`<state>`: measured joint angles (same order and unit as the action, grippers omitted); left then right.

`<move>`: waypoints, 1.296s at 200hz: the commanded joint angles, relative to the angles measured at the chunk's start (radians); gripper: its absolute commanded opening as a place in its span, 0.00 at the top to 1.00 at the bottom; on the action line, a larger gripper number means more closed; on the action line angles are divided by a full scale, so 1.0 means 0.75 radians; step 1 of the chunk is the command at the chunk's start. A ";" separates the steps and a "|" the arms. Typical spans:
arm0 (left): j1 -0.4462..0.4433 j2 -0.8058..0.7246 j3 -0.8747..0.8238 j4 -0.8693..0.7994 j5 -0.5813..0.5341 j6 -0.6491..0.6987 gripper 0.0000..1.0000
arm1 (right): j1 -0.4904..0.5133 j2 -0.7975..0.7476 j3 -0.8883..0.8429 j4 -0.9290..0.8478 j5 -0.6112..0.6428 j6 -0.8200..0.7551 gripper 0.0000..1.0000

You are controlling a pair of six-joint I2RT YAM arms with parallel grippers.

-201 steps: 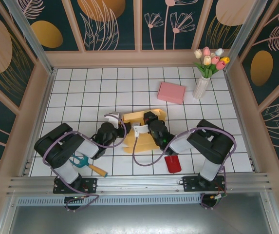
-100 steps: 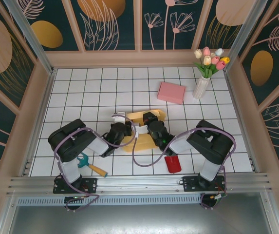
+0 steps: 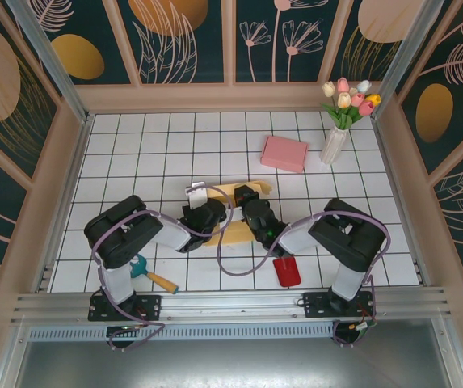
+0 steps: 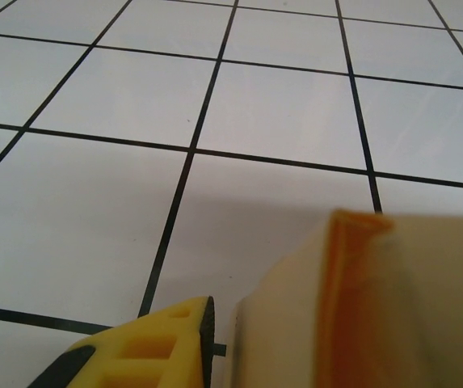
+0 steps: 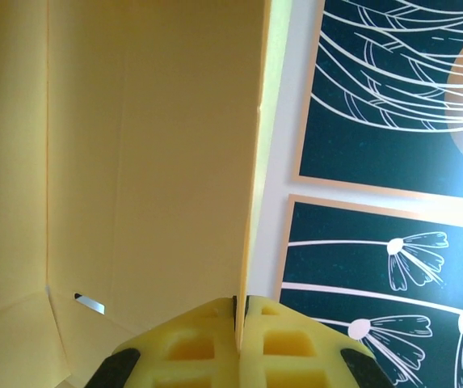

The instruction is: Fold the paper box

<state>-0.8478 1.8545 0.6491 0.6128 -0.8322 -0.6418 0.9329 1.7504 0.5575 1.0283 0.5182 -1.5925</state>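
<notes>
Yellow paper box (image 5: 134, 162), wall inside right gripper (image 5: 235, 311), left gripper (image 3: 213, 212) alongside.

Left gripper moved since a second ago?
Yes. The left gripper turned and came down a little, up against the paper box.

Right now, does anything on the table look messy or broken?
Nothing is spilled or broken. The paper box is only half folded, one wall pinched in the right hand. The vase stands upright. A small tool lies loose beside the left arm's base.
</notes>
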 commanded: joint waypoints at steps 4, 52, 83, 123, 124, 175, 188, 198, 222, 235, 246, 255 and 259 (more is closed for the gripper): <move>0.088 0.043 0.000 -0.202 -0.214 -0.075 0.76 | 0.007 0.034 -0.028 -0.226 -0.017 0.064 1.00; 0.087 -0.036 -0.042 -0.091 -0.089 -0.057 0.64 | 0.002 0.089 -0.012 -0.194 -0.006 0.093 1.00; 0.088 -0.080 -0.101 0.074 0.026 0.054 0.54 | -0.002 0.118 0.023 -0.207 -0.008 0.153 1.00; 0.088 -0.180 -0.220 0.192 0.163 0.130 0.52 | -0.015 0.127 0.058 -0.258 -0.010 0.212 1.00; 0.088 -0.180 -0.226 0.198 0.164 0.133 0.52 | -0.015 0.127 0.058 -0.259 -0.011 0.214 1.00; 0.087 -0.422 -0.389 0.326 0.410 0.239 0.48 | -0.025 0.111 0.052 -0.293 -0.012 0.247 1.00; 0.087 -0.457 -0.413 0.327 0.393 0.244 0.48 | -0.023 0.109 0.050 -0.287 -0.009 0.250 1.00; 0.087 -0.461 -0.414 0.322 0.357 0.260 0.48 | -0.022 0.107 0.046 -0.285 -0.008 0.250 1.00; 0.087 -0.419 -0.382 0.314 0.326 0.308 0.49 | -0.017 0.103 0.040 -0.283 -0.005 0.244 1.00; 0.087 -0.381 -0.362 0.336 0.314 0.335 0.50 | -0.010 0.098 0.033 -0.280 -0.011 0.242 1.00; 0.087 -0.339 -0.340 0.361 0.314 0.364 0.51 | -0.008 0.092 0.028 -0.282 -0.016 0.244 1.00; 0.088 -0.298 -0.317 0.375 0.302 0.381 0.51 | -0.008 0.088 0.023 -0.280 -0.017 0.246 1.00; 0.088 -0.280 -0.306 0.380 0.295 0.390 0.52 | -0.007 0.085 0.023 -0.276 -0.020 0.247 1.00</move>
<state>-0.7910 1.5780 0.3733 0.8383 -0.5655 -0.4122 0.9295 1.7988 0.6254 1.0023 0.5030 -1.4517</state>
